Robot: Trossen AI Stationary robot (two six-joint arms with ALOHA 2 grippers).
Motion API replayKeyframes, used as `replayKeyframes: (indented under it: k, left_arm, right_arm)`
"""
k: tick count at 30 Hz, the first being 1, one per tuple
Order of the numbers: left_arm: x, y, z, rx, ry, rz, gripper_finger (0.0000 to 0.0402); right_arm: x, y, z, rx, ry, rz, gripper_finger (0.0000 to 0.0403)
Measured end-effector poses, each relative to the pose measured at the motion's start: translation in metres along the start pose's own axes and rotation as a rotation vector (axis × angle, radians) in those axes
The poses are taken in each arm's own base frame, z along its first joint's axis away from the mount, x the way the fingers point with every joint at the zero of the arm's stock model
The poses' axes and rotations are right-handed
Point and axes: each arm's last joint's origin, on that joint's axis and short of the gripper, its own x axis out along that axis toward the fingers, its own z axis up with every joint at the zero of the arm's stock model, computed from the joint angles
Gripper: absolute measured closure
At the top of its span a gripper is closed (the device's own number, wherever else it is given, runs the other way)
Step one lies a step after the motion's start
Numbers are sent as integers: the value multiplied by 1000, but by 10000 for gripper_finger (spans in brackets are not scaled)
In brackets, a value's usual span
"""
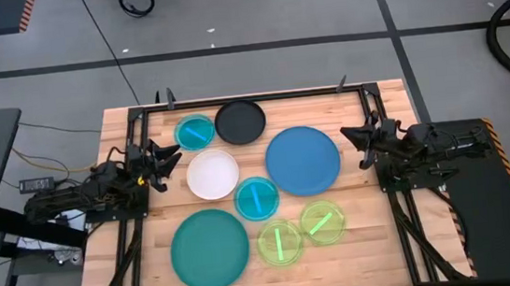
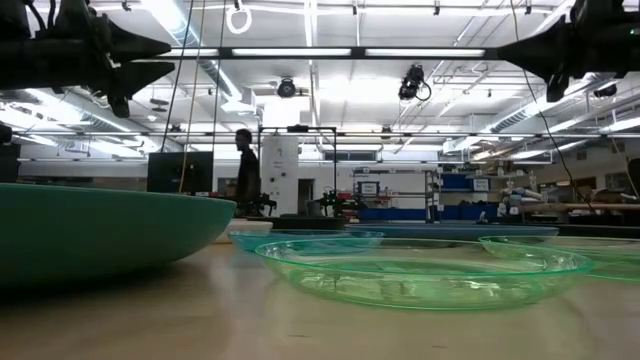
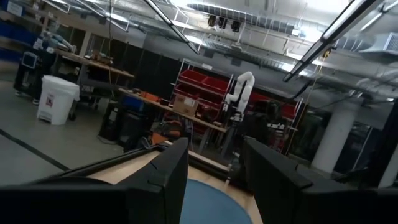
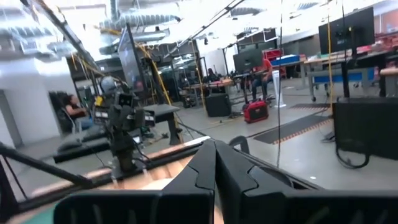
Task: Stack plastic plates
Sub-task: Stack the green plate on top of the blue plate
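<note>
Eight round plates lie flat and apart on the wooden table: small cyan (image 1: 195, 131), black (image 1: 240, 122), white (image 1: 213, 174), large blue (image 1: 303, 160), second cyan (image 1: 257, 198), large teal (image 1: 210, 249), and two neon-green (image 1: 280, 242) (image 1: 323, 221). My left gripper (image 1: 178, 158) hovers open above the table's left side, just left of the white plate; its wrist view looks between the fingers (image 3: 214, 162) toward the blue plate (image 3: 208, 202). My right gripper (image 1: 344, 135) is shut (image 4: 214, 146) and hovers just right of the blue plate.
A black frame (image 1: 251, 97) runs along the table's far edge and down both sides by the arm bases. In the low view both grippers (image 2: 160, 48) (image 2: 510, 47) hang well above the teal plate (image 2: 100, 235) and green plate (image 2: 420, 270). A person (image 2: 246, 165) stands far off.
</note>
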Motion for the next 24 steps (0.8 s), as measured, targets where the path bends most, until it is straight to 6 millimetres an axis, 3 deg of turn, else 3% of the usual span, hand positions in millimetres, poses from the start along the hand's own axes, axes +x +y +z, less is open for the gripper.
replayKeyframes:
  k: [8,14,24]
  left_arm:
    - [1,0,-13,-93,172,-75,240]
    - [5,-2,-17,-77,355,-55,240]
    - [9,-8,-21,-49,506,-212,240]
  right_arm:
    - [8,4,-10,21,89,-5,393]
    - [24,11,-24,-15,196,-21,393]
    - [52,30,-35,-27,325,60,393]
